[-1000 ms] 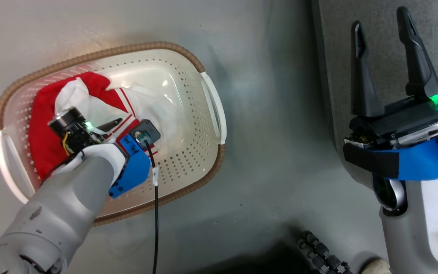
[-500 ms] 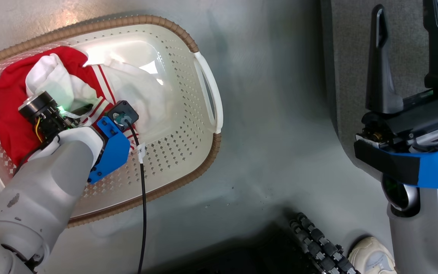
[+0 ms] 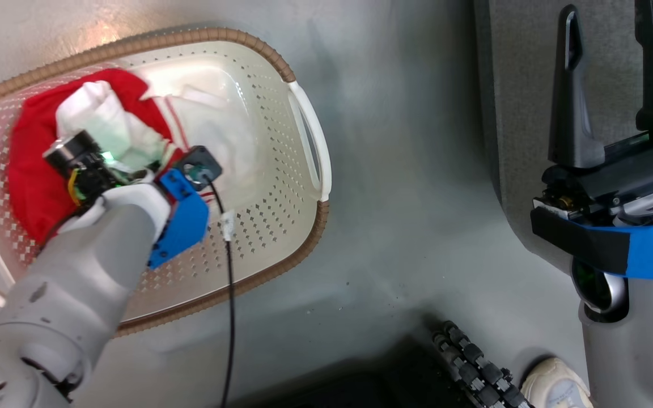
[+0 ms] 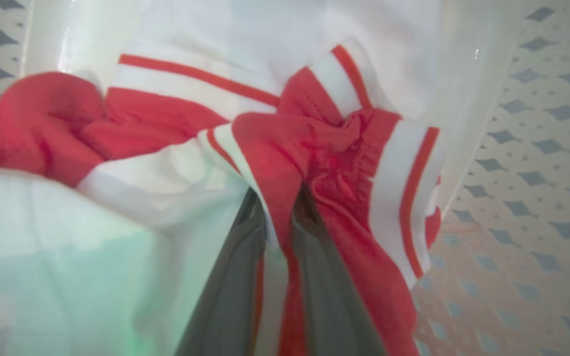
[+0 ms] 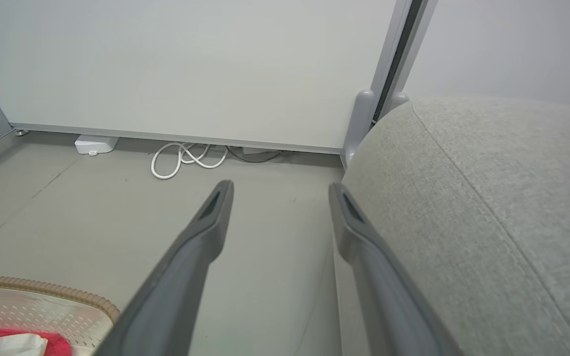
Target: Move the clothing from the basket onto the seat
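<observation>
The cream basket (image 3: 272, 187) sits on the grey floor at the left, and its brown rim (image 5: 42, 291) also shows in the right wrist view. Inside lies the clothing (image 3: 32, 170), red and white with striped trim (image 4: 394, 178). My left gripper (image 4: 280, 198) reaches down into the basket and is shut on a bunched fold of the red-and-white garment; cloth covers its fingertips. My right gripper (image 3: 607, 14) stands open and empty, held over the edge of the grey seat (image 3: 519, 85). In the right wrist view its fingers (image 5: 201, 237) point past the seat (image 5: 488, 198).
A black cable (image 3: 230, 283) hangs from my left wrist across the basket. A black ribbed cable chain (image 3: 474, 362) and a person's white shoe (image 3: 553, 379) lie at the bottom. A white cord (image 5: 186, 158) and small box (image 5: 96, 143) lie by the wall.
My left gripper has closed on the red-and-white garment, which is now bunched up around the fingers. The head camera shifted a little. The right gripper stays open.
</observation>
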### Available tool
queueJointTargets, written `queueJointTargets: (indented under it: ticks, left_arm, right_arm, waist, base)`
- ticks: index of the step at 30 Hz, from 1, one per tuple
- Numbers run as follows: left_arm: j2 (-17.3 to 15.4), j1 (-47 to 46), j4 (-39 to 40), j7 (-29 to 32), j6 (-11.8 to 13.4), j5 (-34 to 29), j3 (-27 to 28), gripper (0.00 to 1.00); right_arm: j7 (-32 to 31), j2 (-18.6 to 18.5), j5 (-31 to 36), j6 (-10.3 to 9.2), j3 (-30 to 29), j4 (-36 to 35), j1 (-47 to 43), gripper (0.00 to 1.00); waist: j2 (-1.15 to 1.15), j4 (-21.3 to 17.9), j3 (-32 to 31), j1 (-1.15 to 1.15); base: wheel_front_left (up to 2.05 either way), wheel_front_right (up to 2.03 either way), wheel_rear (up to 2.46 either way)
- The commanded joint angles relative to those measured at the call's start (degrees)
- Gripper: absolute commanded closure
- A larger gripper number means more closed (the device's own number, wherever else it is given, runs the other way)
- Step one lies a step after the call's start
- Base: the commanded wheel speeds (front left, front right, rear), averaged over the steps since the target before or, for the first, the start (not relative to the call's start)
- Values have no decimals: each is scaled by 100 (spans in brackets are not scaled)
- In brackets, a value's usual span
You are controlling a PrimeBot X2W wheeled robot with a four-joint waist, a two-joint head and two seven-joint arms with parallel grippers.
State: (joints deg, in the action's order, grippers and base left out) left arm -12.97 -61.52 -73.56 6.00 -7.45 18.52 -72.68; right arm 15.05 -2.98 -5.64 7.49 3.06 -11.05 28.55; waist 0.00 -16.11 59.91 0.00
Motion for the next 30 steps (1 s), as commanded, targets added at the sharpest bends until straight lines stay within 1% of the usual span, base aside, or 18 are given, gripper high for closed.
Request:
queueJointTargets:
  ticks: [1, 6, 8, 11, 16, 18, 25, 28, 30]
  left_arm:
    - [49, -117, 2, -47, 0, 46, 16, 100]
    - [361, -86, 62, -379, -1, 149, 35, 100]
    - [391, 32, 68, -642, 5, 205, 71, 100]
    - [529, 150, 77, -1007, 53, 304, 131, 100]
    - [644, 267, 75, -1486, 88, 463, 250, 100]
    - [722, 362, 94, -1695, 109, 555, 305, 100]
    - [789, 615, 212, -2062, 84, 764, 467, 100]
    - [721, 741, 361, -2115, 81, 876, 601, 100]
    - [661, 824, 615, -2124, 135, 954, 737, 100]
  right_arm:
    - [20, 17, 4, 1, -18, -1, 46, 0]
    - [20, 16, 99, 1, -77, 62, 2, 0]
    - [20, 17, 125, 1, -79, 106, -6, 0]
    - [20, 16, 172, 1, -94, 186, -51, 0]
    - [20, 15, 229, 1, -107, 342, -174, 0]
    - [20, 12, 289, 1, -149, 454, -285, 0]
    - [21, -53, 337, 1, -247, 746, -679, 0]
    - [20, -63, 332, 1, -252, 858, -882, 0]
    - [21, -61, 331, 1, -241, 946, -1027, 0]
  waist:
    - [0, 32, -58, 0]
    - [0, 189, -342, 0]
    - [0, 259, -492, 0]
    - [0, 368, -762, 0]
    - [0, 538, -1222, 0]
    - [0, 652, -1537, 0]
    - [0, 888, -2492, 0]
    - [0, 945, -2891, 0]
    - [0, 971, -3172, 0]
  base:
    - [0, 0, 0]
    - [0, 0, 0]
    - [0, 0, 0]
    - [0, 0, 0]
    - [0, 0, 0]
    - [0, 0, 0]
    - [0, 0, 0]
    - [0, 0, 0]
    - [0, 0, 0]
